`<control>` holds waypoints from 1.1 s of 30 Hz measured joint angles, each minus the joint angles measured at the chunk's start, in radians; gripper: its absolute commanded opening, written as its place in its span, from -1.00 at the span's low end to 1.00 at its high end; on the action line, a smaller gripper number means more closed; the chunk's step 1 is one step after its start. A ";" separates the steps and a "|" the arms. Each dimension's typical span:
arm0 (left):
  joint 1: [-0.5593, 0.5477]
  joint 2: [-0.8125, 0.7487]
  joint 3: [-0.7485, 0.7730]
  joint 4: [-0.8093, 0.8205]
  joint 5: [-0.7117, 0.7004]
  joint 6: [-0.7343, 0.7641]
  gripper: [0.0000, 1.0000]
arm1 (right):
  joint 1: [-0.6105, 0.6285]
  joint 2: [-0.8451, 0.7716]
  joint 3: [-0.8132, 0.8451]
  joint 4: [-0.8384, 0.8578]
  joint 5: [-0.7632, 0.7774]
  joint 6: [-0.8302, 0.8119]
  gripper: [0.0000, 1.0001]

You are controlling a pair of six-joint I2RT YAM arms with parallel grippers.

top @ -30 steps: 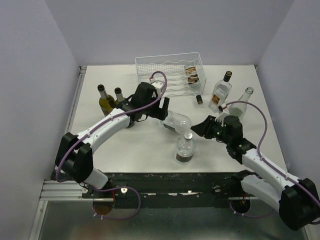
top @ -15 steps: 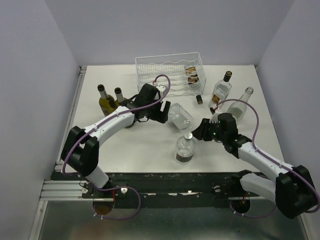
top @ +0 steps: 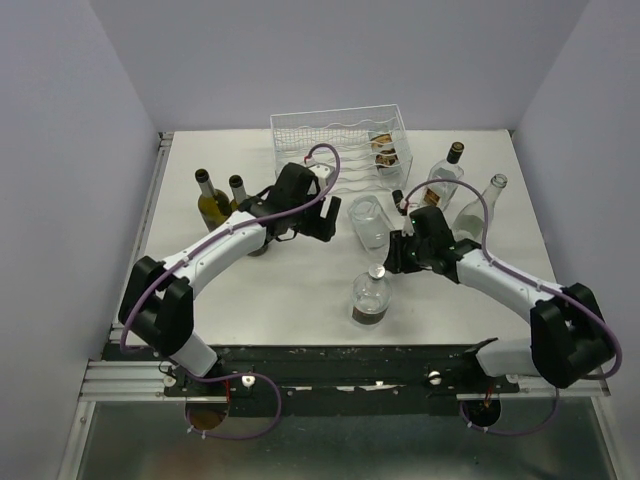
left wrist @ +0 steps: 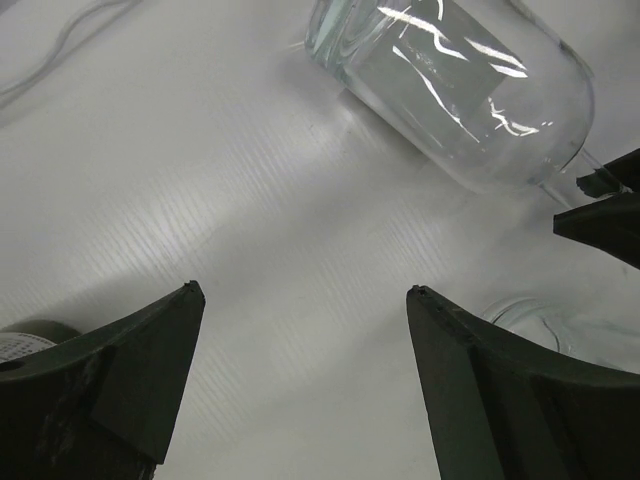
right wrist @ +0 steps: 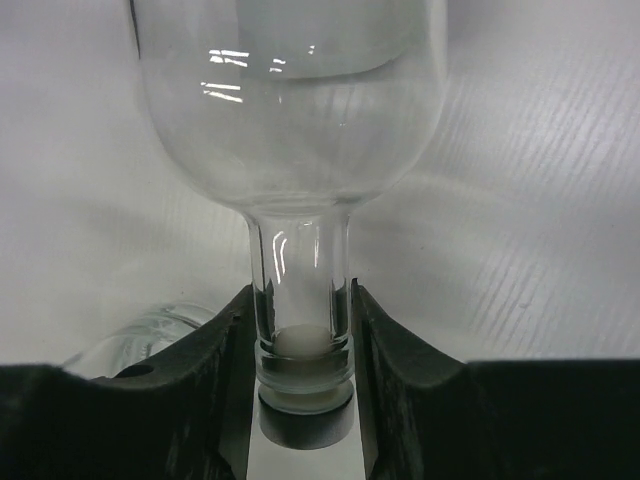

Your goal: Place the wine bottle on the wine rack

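The wine bottle [top: 367, 219] is clear glass and lies in mid-table, its base toward the wine rack [top: 300, 133], a white wire-mesh box at the back. My right gripper [top: 393, 249] is shut on the bottle's neck [right wrist: 299, 270]; in the right wrist view its fingers press both sides just above the stopper, gripper [right wrist: 300, 312]. My left gripper [top: 327, 221] stands open just left of the bottle's body. In the left wrist view the bottle [left wrist: 455, 85] lies beyond the left gripper [left wrist: 300, 292], and only bare table shows between the fingers.
A round clear bottle [top: 371, 294] stands just in front of the held one. Two dark bottles [top: 212, 201] stand at the left, two clear bottles [top: 440, 186] at the right. A small dark cap [top: 397, 197] tops a bottle lying in the rack, which holds labelled bottles [top: 385, 150] at its right end.
The right gripper has turned and come down, swinging the wine bottle from a slant until its base points at the rack. The left gripper has stayed open beside it.
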 measured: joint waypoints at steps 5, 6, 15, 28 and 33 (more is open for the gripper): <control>0.000 -0.043 -0.004 0.022 -0.037 0.010 0.86 | 0.064 0.117 0.098 -0.094 0.064 -0.007 -0.80; 0.000 -0.060 -0.008 0.032 -0.045 0.014 0.86 | 0.076 0.132 0.112 -0.111 0.080 -0.006 -0.74; 0.003 -0.201 -0.043 0.153 -0.124 0.040 0.93 | 0.118 0.241 0.208 -0.203 0.153 0.019 -0.25; 0.029 -0.275 -0.166 0.272 -0.132 0.066 0.97 | 0.121 0.382 0.357 -0.249 0.244 0.031 0.38; 0.037 -0.276 -0.166 0.283 -0.132 0.066 0.97 | 0.134 0.419 0.367 -0.248 0.272 0.036 0.19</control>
